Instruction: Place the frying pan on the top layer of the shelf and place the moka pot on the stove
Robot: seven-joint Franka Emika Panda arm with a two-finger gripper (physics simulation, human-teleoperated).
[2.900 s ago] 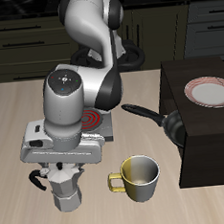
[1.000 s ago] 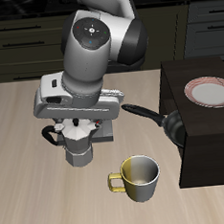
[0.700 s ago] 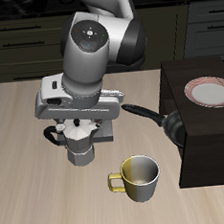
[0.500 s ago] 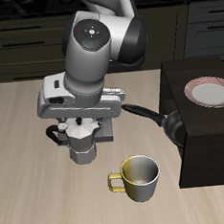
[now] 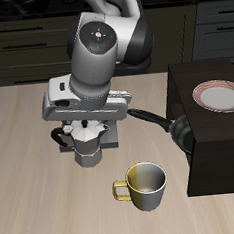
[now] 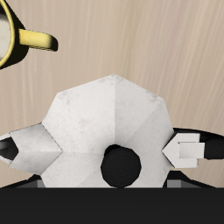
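We see the silver faceted moka pot (image 5: pixel 87 149) upright directly beneath the gripper (image 5: pixel 86 129), black lid knob (image 6: pixel 121 165) between the fingers. Just behind it lies the grey stove (image 5: pixel 115 137), mostly hidden. Off to the gripper's side, the black frying pan (image 5: pixel 174 128) sits partly inside the dark shelf (image 5: pixel 217 145).

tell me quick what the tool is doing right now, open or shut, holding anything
Tool: shut on the moka pot, one finger on each side of its top.
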